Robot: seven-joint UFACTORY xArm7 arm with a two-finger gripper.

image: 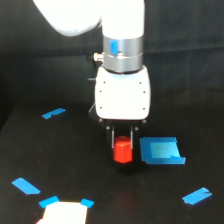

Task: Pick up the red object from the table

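On the black table (65, 165) we see the pincer (122, 137) with fingers astride the red block (122, 152), seemingly pinching it. The block looks small, light and rigid; we judge its flat sides the best hold.

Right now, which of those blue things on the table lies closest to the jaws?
The big blue square, just to the exterior view's right of the red block. The other blue bits are thin tape strips much farther out.
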